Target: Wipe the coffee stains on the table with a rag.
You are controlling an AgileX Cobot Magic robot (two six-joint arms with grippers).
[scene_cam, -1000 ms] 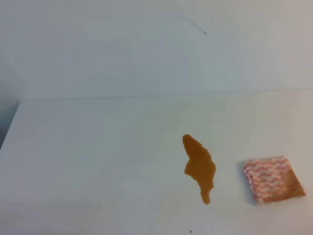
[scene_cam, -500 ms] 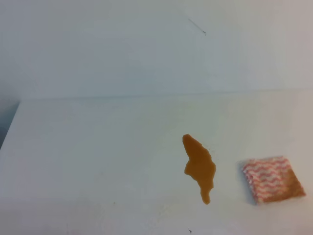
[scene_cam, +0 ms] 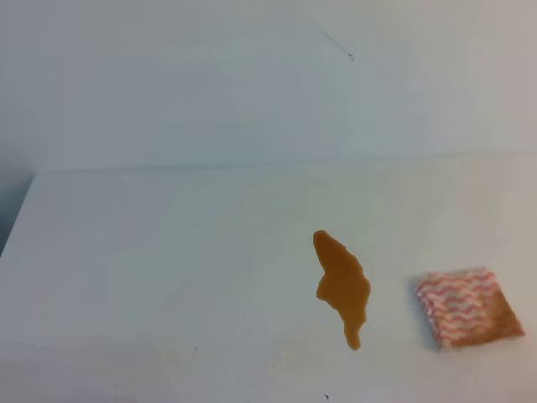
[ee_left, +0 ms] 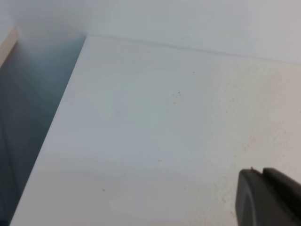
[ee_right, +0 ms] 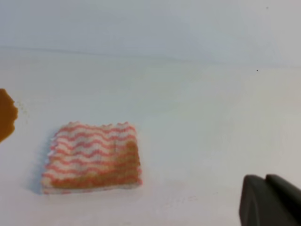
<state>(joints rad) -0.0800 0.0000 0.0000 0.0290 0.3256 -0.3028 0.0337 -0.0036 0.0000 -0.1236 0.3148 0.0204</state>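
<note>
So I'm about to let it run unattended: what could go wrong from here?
The rag lies flat on the table, so the shut right gripper must open first, and may slip on the thin edge. The coffee stain is liquid, with a long tail; a sideways pass could smear it wider. The rag's tan patch may already be soiled and could leave streaks.

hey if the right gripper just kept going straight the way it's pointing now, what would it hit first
Probably bare table. The right gripper shows only at the lower right of its wrist view; the rag lies well left of that line and the coffee stains farther left. Depth is uncertain.
</note>
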